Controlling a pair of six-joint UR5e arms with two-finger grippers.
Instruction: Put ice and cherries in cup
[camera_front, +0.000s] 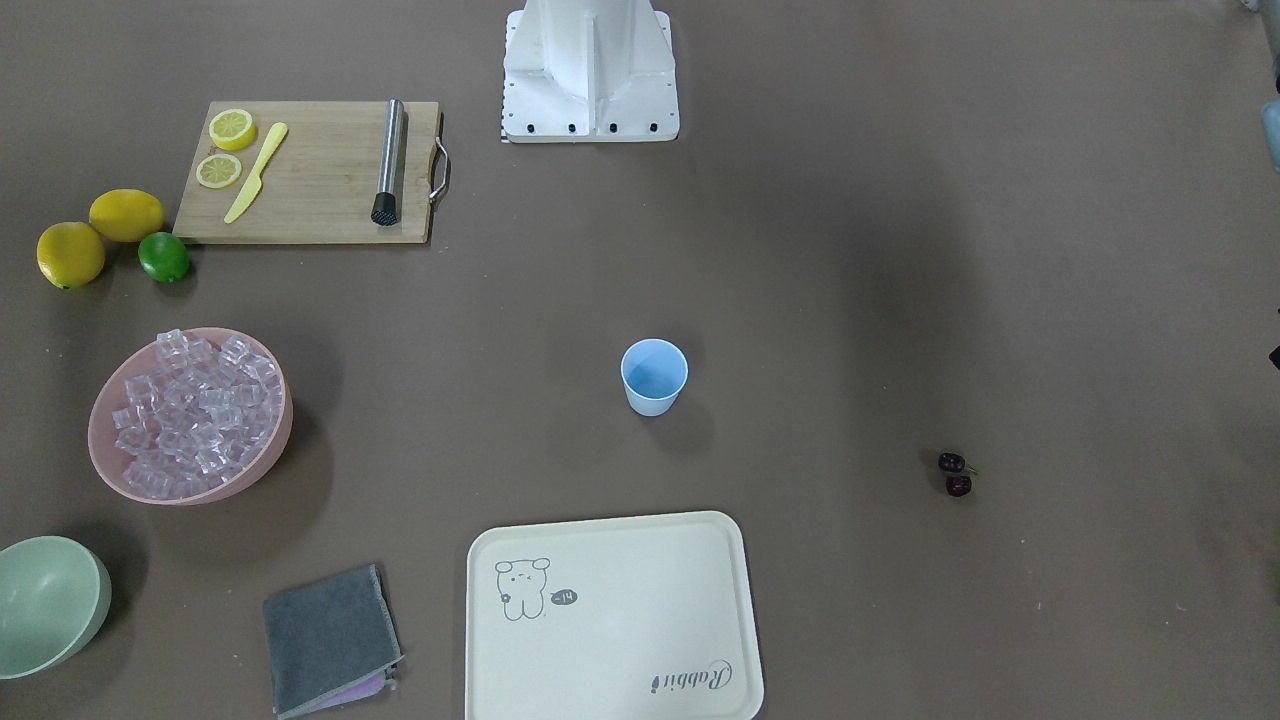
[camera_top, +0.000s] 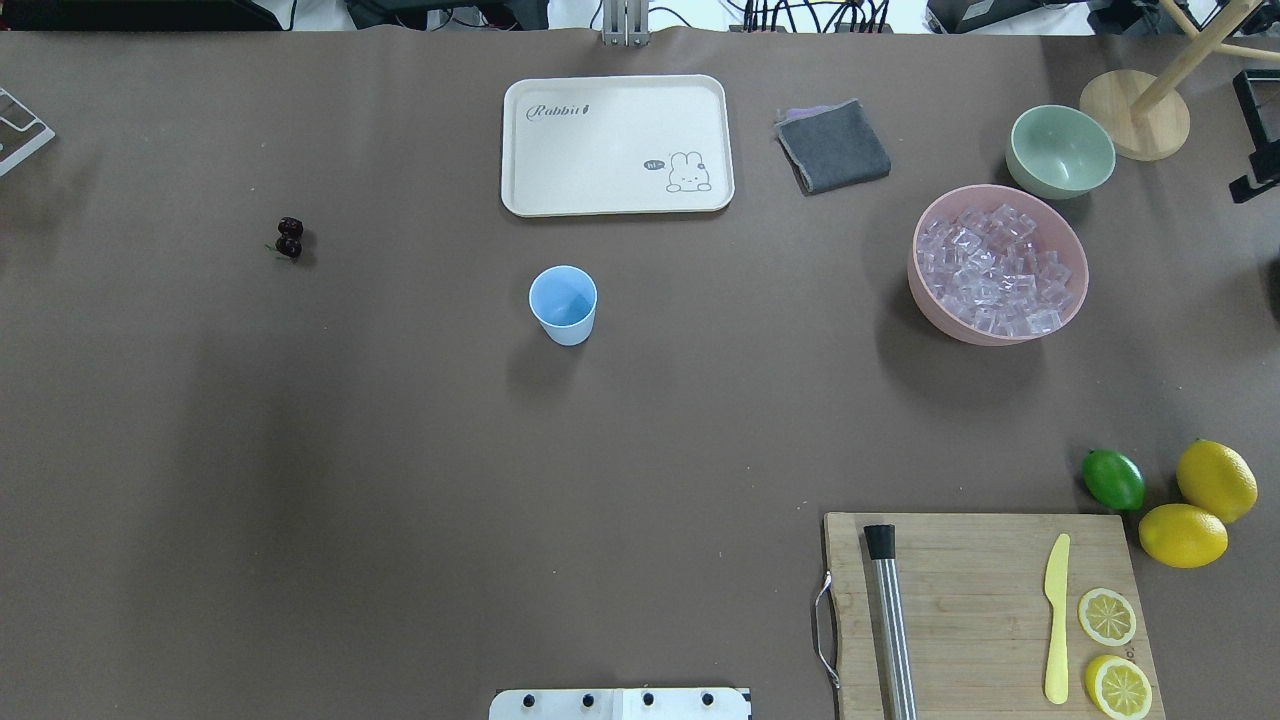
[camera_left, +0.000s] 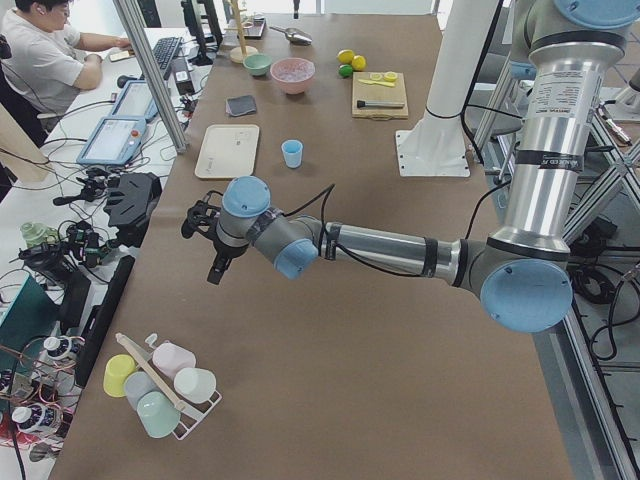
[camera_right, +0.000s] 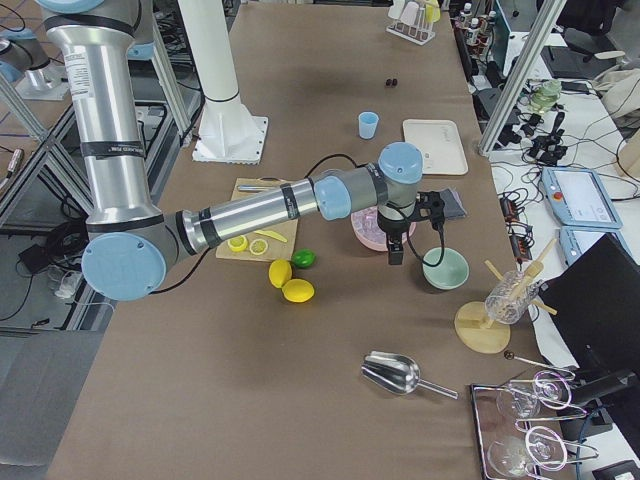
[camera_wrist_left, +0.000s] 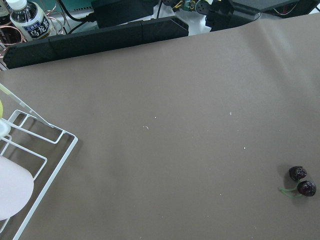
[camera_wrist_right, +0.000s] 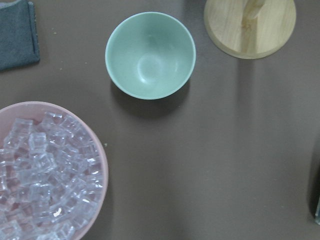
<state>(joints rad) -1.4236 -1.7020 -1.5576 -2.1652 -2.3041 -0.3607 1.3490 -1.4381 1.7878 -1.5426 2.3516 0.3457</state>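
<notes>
Two questions, says the operator: where do the task's things sit, and which step are you on?

I answer: the cup (camera_top: 563, 304) stands upright near the middle of the table (camera_top: 400, 450), and I see nothing inside it. The ice (camera_top: 1000, 268) is heaped in the pink bowl (camera_top: 921, 296) on my right side. The cherries (camera_top: 289, 238) lie on the bare table on my left, well apart from the cup. I judge this to be the very start, with nothing picked and nothing loaded.

Operator: and your tools?

Me: my left tool (camera_left: 214, 268) hangs above the table, and its wrist view catches the cherries in the lower right corner. My right tool (camera_right: 396, 250) hangs over the gap between the pink bowl and the pale-green bowl (camera_wrist_right: 150, 55). Only the side cameras show either tool, but the fingers of both stand wide apart.

Operator: what does the next move call for?

Me: most likely the right tool shifts over the heap, comes down with its fingers spread and pinches one cube. The cubes are small and glassy, probably slippery, so the grip should be centred. The left tool can go for the cherries, low against the table. Either load must be right over the cup's narrow mouth before release, without knocking the light cup.
</notes>
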